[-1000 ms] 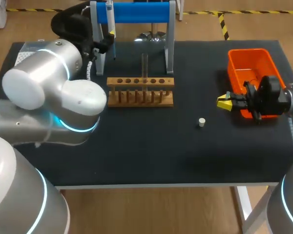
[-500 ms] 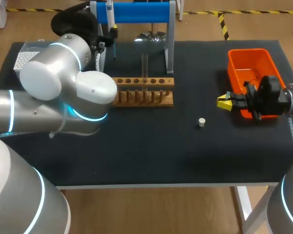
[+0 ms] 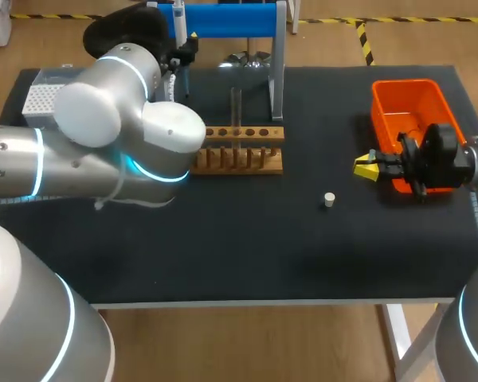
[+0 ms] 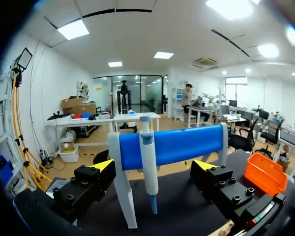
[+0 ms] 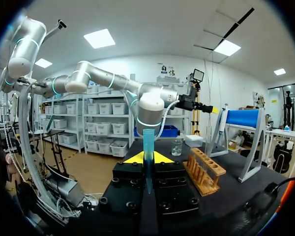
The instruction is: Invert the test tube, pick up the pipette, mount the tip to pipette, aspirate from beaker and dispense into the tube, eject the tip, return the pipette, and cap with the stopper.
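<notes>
As my left gripper (image 4: 153, 166) faces the white-framed stand with the blue bar (image 4: 187, 145) at the back of the black counter (image 3: 247, 239), its fingers stand wide apart and touch nothing. White plastic pipette with a blue lower shaft (image 4: 148, 157) hangs upright from the bar. It is straight ahead and in line with the gap, but by my judgement not yet between the fingers.

Handling, my estimate: the pipette is light, rigid and smooth-sided, so it is likely to swing on its hook if nudged from one side. Best hold is the white barrel at mid-length, below the bar, with both fingers square on. Keep off the plunger at the top and off the thin blue shaft. Lift to unhook before drawing back.

Right gripper (image 5: 147, 158) sits beside the orange plastic bin (image 3: 404, 83), fingers closed narrow on a slim translucent blue pipette tip (image 5: 148, 142), held upright. The tip is probably featherweight and thin-walled, so squeeze gently.

Clear glass test tube (image 3: 236, 103) stands in the wooden rack (image 3: 239, 134). Small white stopper (image 3: 329, 200) lies loose on the counter.
</notes>
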{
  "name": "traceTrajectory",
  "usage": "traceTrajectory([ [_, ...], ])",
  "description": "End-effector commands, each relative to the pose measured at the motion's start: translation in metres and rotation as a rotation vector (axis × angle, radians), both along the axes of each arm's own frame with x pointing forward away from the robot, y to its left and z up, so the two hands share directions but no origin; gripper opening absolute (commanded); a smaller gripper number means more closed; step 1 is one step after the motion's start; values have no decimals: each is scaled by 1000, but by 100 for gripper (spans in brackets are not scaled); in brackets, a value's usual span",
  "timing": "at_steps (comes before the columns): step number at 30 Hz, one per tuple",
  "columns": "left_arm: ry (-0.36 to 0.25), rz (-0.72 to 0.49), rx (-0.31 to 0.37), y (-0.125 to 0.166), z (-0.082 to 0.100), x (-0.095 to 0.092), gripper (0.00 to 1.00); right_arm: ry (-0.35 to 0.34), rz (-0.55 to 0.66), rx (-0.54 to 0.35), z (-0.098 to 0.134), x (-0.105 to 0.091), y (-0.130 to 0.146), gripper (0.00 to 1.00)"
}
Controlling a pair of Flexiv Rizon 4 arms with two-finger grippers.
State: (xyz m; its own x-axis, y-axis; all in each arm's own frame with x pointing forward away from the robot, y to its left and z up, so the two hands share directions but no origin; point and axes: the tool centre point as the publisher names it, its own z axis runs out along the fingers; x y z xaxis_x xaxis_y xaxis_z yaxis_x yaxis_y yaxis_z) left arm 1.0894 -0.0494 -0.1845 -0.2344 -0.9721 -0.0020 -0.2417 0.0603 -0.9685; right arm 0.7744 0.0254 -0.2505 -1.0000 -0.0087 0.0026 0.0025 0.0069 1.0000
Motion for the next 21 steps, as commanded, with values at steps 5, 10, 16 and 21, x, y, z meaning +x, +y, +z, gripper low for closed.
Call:
traceTrajectory([
  [5,-6,22,18,-12,-5,20,100,0,-1,-2,0,-1,0,0],
  [10,-7,16,22,-16,-9,29,100,0,-1,-2,0,-1,0,0],
  [16,-24,15,34,-16,-11,34,58,0,-1,-2,0,-1,0,0],
  [21,-46,12,40,-17,-13,37,62,0,-1,-2,0,-1,0,0],
])
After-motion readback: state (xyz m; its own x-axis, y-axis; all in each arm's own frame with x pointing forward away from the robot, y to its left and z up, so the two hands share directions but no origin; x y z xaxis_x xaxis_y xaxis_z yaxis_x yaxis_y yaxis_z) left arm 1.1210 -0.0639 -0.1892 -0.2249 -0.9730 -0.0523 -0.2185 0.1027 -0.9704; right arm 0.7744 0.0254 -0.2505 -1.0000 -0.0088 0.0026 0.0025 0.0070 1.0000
